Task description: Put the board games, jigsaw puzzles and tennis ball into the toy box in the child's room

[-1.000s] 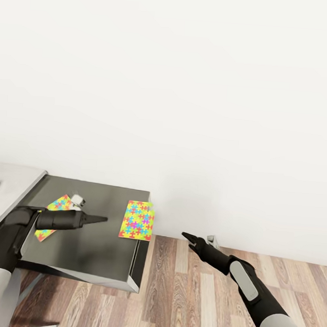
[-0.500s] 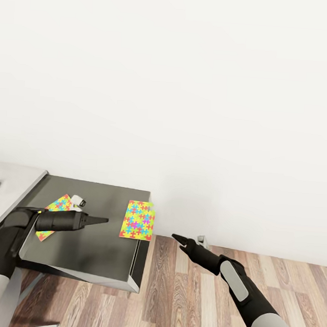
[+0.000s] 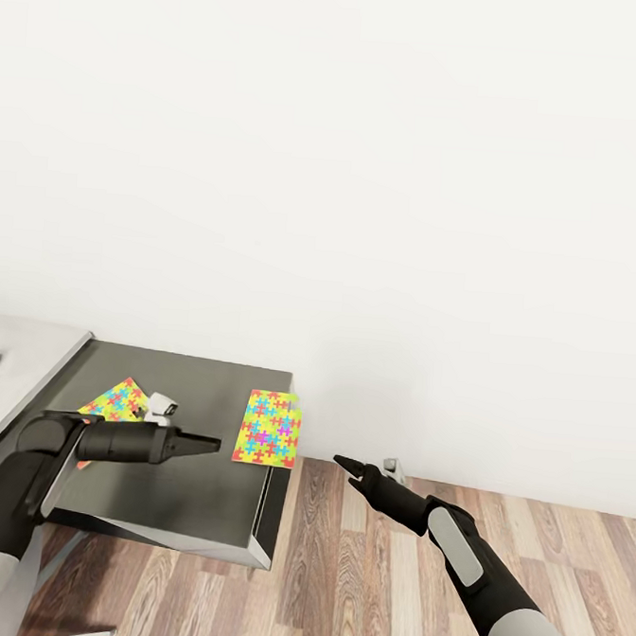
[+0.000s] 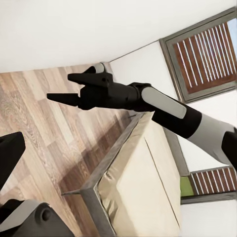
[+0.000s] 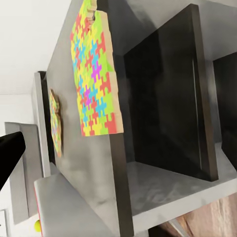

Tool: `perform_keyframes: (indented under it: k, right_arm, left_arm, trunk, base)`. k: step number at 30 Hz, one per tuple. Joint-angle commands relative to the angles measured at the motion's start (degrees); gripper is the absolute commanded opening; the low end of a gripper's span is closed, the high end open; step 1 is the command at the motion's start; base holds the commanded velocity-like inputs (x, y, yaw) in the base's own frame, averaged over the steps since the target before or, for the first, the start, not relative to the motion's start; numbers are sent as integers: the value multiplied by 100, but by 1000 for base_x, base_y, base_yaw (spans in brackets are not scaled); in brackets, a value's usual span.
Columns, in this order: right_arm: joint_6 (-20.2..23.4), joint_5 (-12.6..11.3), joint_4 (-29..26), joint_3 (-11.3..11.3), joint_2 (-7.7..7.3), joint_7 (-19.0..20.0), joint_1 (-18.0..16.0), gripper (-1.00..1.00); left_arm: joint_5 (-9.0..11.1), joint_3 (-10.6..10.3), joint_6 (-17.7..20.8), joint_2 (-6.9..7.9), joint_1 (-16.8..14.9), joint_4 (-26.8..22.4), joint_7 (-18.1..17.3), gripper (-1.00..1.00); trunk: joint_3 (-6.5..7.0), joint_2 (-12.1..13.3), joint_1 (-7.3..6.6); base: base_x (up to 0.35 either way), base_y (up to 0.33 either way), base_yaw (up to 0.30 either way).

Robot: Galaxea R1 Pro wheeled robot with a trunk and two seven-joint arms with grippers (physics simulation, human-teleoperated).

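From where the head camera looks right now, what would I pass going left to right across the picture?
Pale table → partly hidden jigsaw puzzle → left gripper → second jigsaw puzzle at the dark cabinet's right edge → right gripper over the wooden floor.

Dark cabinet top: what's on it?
Two jigsaw puzzles lie flat on the dark cabinet: one at its right edge, one further left, partly covered by the left arm.
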Motion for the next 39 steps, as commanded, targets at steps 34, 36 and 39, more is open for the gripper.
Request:
perform_keyframes:
  k: [34,36,39]
  right_arm:
    - [10,-25,-2,19,132,-62,-4,100]
    - [10,-25,0,18,130,-62,-4,100]
    - [10,-26,4,15,128,-62,-4,100]
  left_arm:
    - [-12,-31,87,-7,17,-58,-23,100]
    - [-12,-31,87,-11,17,-56,-23,100]
    - [-14,-32,87,-41,17,-58,-23,100]
  trunk:
    - [-9,-10,3]
    - [-9,-10,3]
    - [-9,-10,3]
  base:
    - [22,14,51]
    - [0,0,89]
    - [0,0,89]
